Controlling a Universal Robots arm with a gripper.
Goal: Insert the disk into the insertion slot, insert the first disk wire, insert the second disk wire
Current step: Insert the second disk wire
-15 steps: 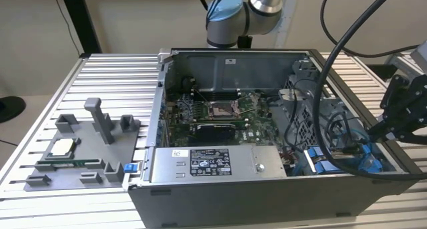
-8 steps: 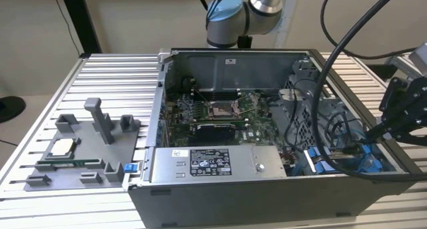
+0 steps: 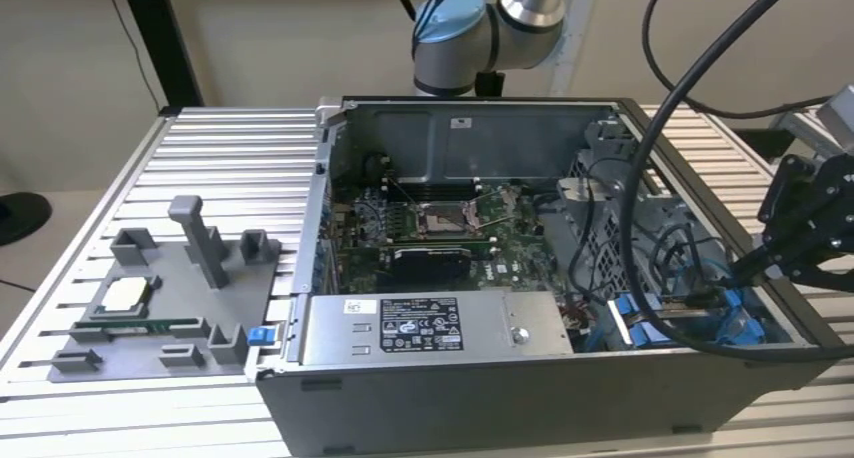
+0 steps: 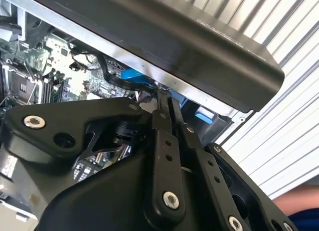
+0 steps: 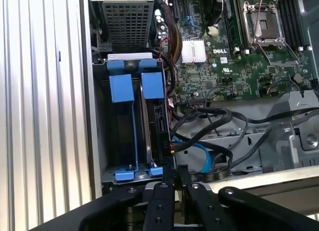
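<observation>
Ribbed aluminium bench [image 3: 200,148] carried an open PC case [image 3: 534,378] lying on its side, so the motherboard [image 3: 441,228] and drive bay faced up for top-down access. Grey fixture tray [image 3: 147,308] sat beside the case on the exterior view's left, well apart from the work.

Disk [image 5: 155,121] was already seated in the insertion slot [image 5: 124,136] at the case corner, edge-up in its blue carrier [image 5: 152,86], connector side facing the motherboard so the wires could reach it. A second blue carrier [image 5: 121,89] stood just beside it.

End effector [image 5: 177,178] hovered at the disk's end of the bay, over the case wall, black fingers [image 5: 183,173] pressed nearly together. Looked clenched on something thin, probably a wire plug, but the held thing wasn't visible, so I couldn't tell what it gripped. Black cables [image 5: 209,116] and a blue data cable [image 5: 202,158] lay looped loose next to the disk, within reach of its connectors.

Judged stage: disk in, wire insertion in hand; couldn't tell if either wire was plugged.

Grey power supply box [image 3: 414,328] sat along the near case edge, untouched.
</observation>
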